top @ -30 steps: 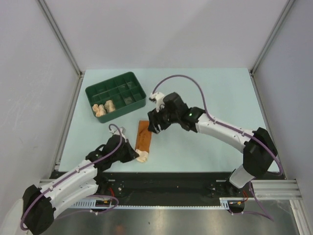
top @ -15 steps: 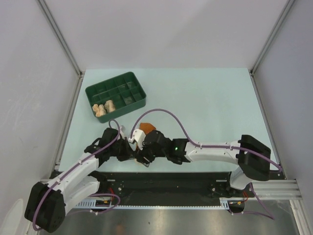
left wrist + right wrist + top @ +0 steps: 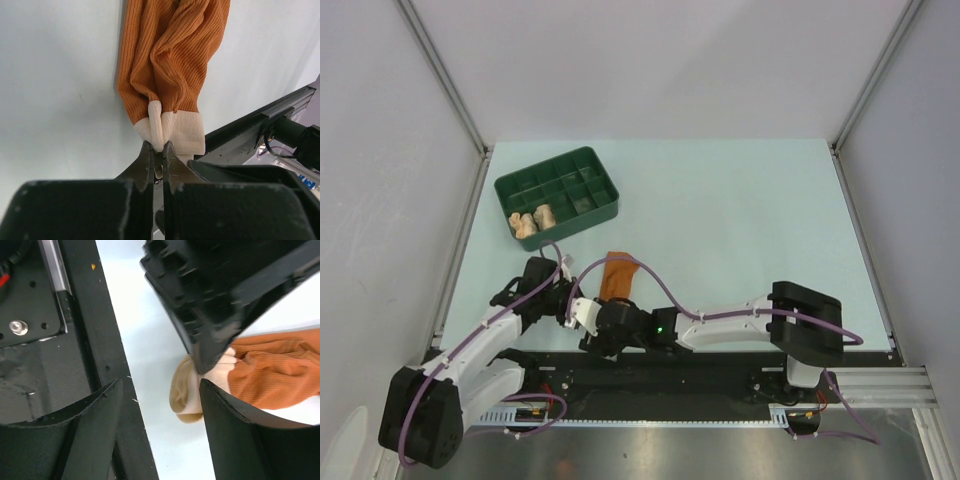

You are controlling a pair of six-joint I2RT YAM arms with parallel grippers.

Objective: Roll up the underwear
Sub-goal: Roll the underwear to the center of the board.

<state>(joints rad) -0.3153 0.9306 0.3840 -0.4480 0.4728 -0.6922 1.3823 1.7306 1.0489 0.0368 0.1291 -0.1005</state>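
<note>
The rust-orange underwear lies lengthwise on the table, bunched, with its cream edging at the near end. My left gripper is shut on a fold of that cream edging. My right gripper is open right beside it at the table's near edge. Its fingers straddle the cream end, and the orange cloth runs off to the right. Two pale rolled garments lie in the dark green tray.
The green compartment tray stands at the back left of the table. The black base rail runs just beside my right gripper's left finger. My left gripper's body hangs close over the right gripper.
My right arm has swung from the garment's far end down to the near edge beside the left gripper. The left gripper has shifted slightly left. The garment has bunched up.
</note>
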